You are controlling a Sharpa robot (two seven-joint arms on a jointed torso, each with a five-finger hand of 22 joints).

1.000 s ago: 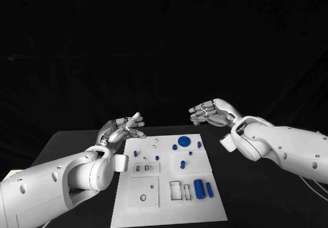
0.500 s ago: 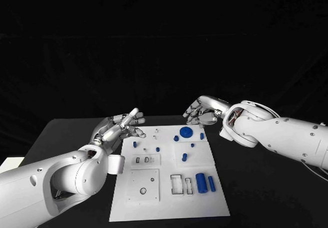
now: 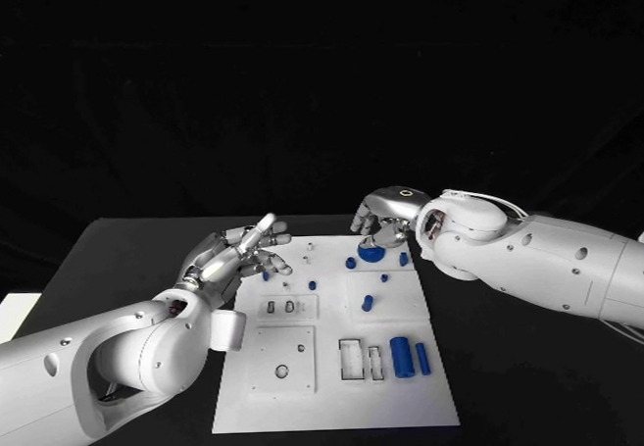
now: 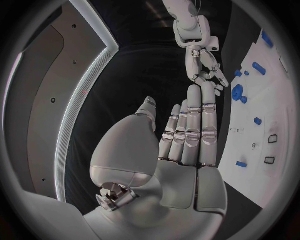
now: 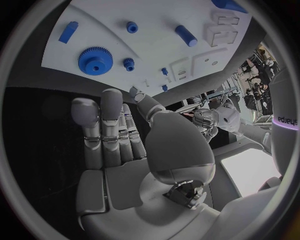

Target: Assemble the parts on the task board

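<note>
Task board (image 3: 334,379) lies on black table (image 3: 111,260) against black backdrop (image 3: 317,86).

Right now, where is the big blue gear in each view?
Head view: gear at the task board's far end, under the right hand.
Left wrist view: gear beside the right hand's fingertips.
Right wrist view: gear beyond its fingertips.
Shared landmark: the right hand.

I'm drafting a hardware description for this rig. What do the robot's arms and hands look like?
Both arms are glossy white rounded shells with small dark screw dots. The right arm carries a thin white cable near its wrist. The left hand and right hand are silver metal with segmented fingers.
</note>
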